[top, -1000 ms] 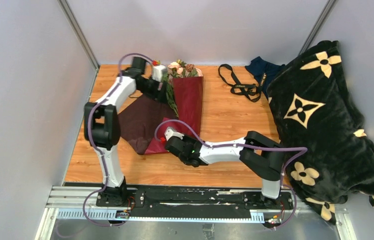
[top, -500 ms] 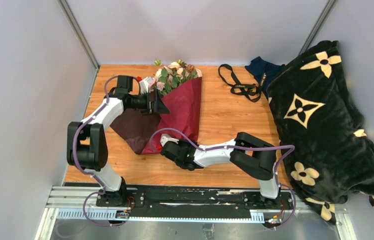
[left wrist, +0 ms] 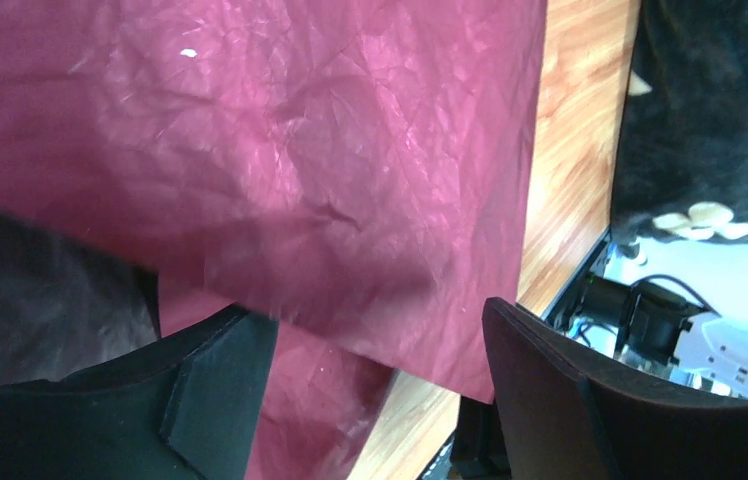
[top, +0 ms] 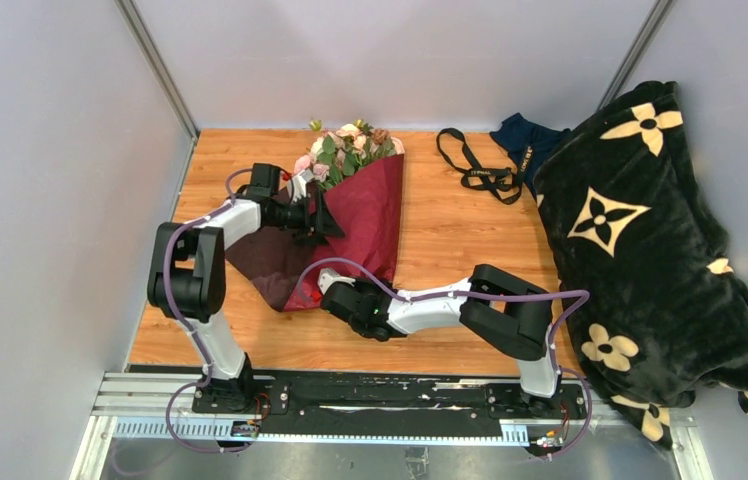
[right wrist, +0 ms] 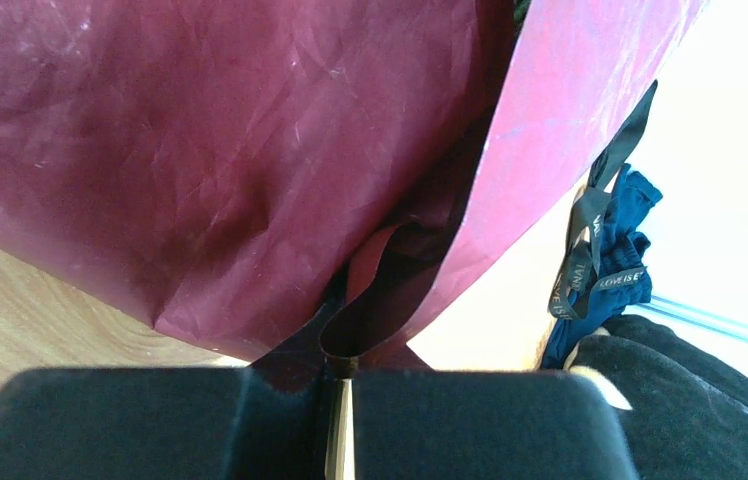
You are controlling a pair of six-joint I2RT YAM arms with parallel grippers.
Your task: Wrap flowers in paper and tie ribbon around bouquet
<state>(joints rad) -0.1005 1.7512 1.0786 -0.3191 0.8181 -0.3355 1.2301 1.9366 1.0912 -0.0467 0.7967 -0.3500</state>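
- In the top view, the flowers [top: 350, 150] are seen at the upper middle of the frame. Their heads stick out of the paper [top: 375, 215], which is folded into a cone over the stems on the desk [top: 450, 245].
- The left end effector [top: 322, 215] is placed at the cone's left edge, and the right end effector [top: 328, 290] at its lower tip.
- The ribbon [top: 475, 165] is laid loose at the upper right, well apart from the cone, beside a navy cloth [top: 525, 140] and a blanket [top: 640, 240].
- In the left wrist view, the fingers [left wrist: 200, 400] are spread wide and nothing is gripped. Crinkled paper fills the frame beyond them.
- In the right wrist view, the jaws are pressed together and the paper's lower tip is pinched at their seam. The ribbon is seen at the right of the frame.
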